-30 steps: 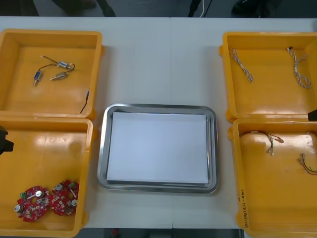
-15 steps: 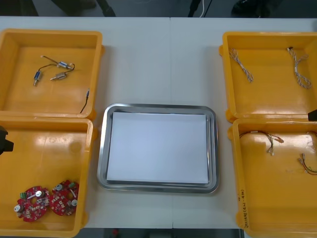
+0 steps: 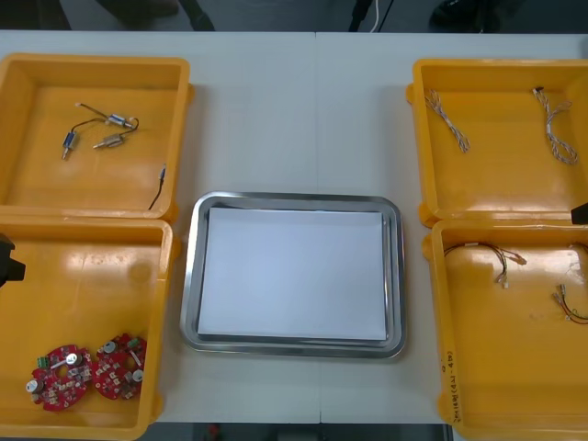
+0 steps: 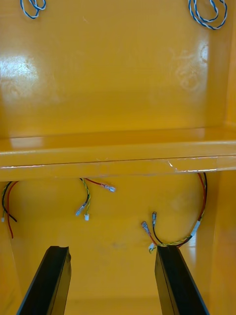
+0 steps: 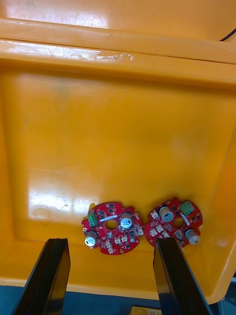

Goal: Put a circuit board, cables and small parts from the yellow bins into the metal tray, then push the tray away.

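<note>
Where the left gripper [image 5: 110,244] is hanging: above the near left yellow bin [image 3: 87,230], with its black fingers [image 5: 51,275] standing spread and gripping nothing.
Circuit boards: two round red discs [image 3: 62,375] [image 3: 119,365] are lying flat, just beside each other, near the bin's front wall. They are carrying silver cylinders and small green blocks.
Far left bin [image 3: 28,165]: glossy moulded plastic, holding small metal parts [image 3: 110,129] on thin wire leads and a black cable [image 3: 158,188].
Metal tray [image 3: 189,276]: a rounded rectangle with a shiny rim and a flat white inside, sitting on the light table [image 3: 303,110] between the bins.
Far right bin [image 3: 496,184]: two twisted blue and white cables [image 3: 447,119] [image 3: 554,119] are lying well apart.
Near right bin [image 3: 478,349]: thin red and yellow cables [image 3: 501,262] are curling across the floor.
Right gripper [image 4: 113,248]: hanging over the near right bin, fingers spread, holding nothing.
</note>
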`<state>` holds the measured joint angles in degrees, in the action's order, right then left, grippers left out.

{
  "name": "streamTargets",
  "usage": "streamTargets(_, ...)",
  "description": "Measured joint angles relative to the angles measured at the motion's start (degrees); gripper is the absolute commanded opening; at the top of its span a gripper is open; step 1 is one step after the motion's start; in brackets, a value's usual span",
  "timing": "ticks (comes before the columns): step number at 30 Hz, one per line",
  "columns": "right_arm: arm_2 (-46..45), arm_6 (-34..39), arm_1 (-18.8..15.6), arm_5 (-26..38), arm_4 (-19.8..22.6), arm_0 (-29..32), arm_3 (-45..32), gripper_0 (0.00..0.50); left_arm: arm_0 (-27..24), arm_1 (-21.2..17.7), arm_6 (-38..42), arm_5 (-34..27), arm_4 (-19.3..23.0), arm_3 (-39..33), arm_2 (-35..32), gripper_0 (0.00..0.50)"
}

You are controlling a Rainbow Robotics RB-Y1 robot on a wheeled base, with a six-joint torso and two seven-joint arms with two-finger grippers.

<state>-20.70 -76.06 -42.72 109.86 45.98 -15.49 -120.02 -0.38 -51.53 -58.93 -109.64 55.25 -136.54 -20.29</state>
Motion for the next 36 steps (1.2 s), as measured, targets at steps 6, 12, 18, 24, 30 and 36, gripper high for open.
streamTargets(6,0.0,0.0,0.0,0.0,0.0,0.0,0.0,0.5,0.0,0.0,0.0,0.0,0.0,0.0,0.0,0.5)
streamTargets(12,0.0,0.0,0.0,0.0,0.0,0.0,0.0,0.5,0.0,0.0,0.0,0.0,0.0,0.0,0.0,0.5)
streamTargets(18,0.0,0.0,0.0,0.0,0.0,0.0,0.0,0.5,0.0,0.0,0.0,0.0,0.0,0.0,0.0,0.5)
streamTargets(24,0.0,0.0,0.0,0.0,0.0,0.0,0.0,0.5,0.0,0.0,0.0,0.0,0.0,0.0,0.0,0.5)
streamTargets(30,0.0,0.0,0.0,0.0,0.0,0.0,0.0,0.5,0.0,0.0,0.0,0.0,0.0,0.0,0.0,0.5)
streamTargets(36,0.0,0.0,0.0,0.0,0.0,0.0,0.0,0.5,0.0,0.0,-0.01,0.0,0.0,0.0,0.0,0.5)
